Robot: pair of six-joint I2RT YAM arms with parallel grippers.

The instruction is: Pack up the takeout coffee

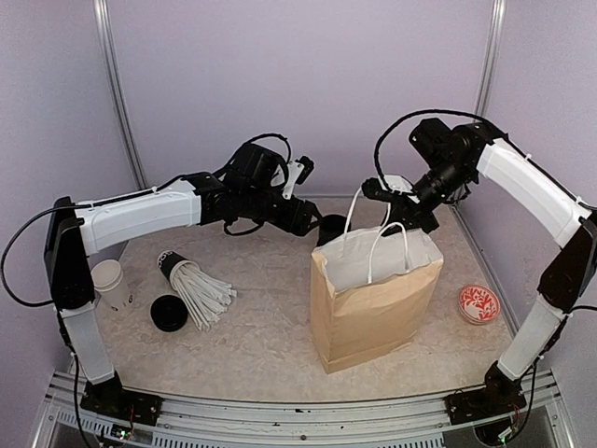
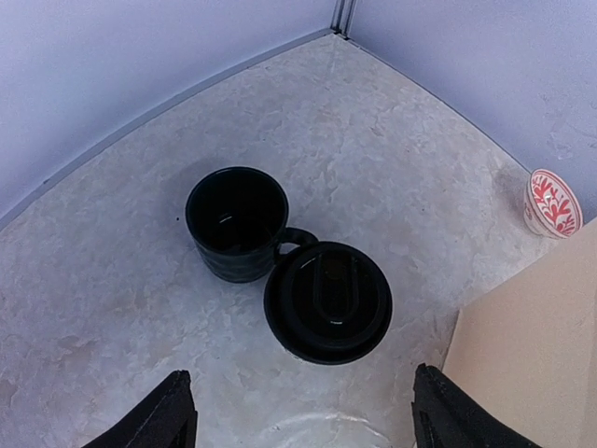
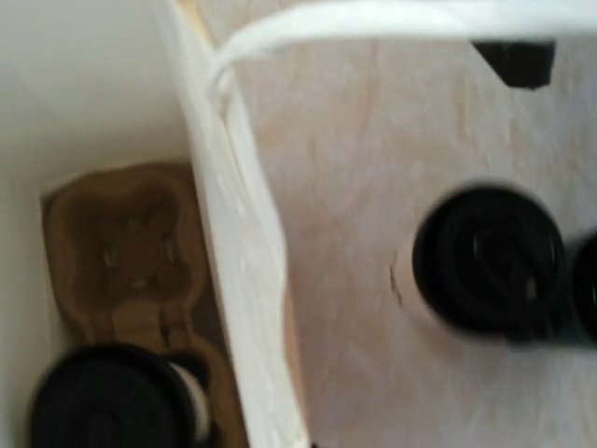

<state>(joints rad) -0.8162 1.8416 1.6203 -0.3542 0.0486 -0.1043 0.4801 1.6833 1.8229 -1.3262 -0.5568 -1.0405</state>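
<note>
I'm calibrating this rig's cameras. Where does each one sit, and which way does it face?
Top external: high behind the bases, facing forward and down on the table, paper bag, left arm and right arm.
Left wrist: on the left arm, looking down at a lidded cup and dark mug; its own fingers show, spread apart.
Right wrist: above the bag's mouth, looking down into it at a cup carrier; none of its fingers show.
Shared: both wrist views show that lidded cup.

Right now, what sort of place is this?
Likely a robot test cell staged for coffee packing: plain panel walls, two arms bolted to a rail, a paper bag holding a cup carrier.
</note>
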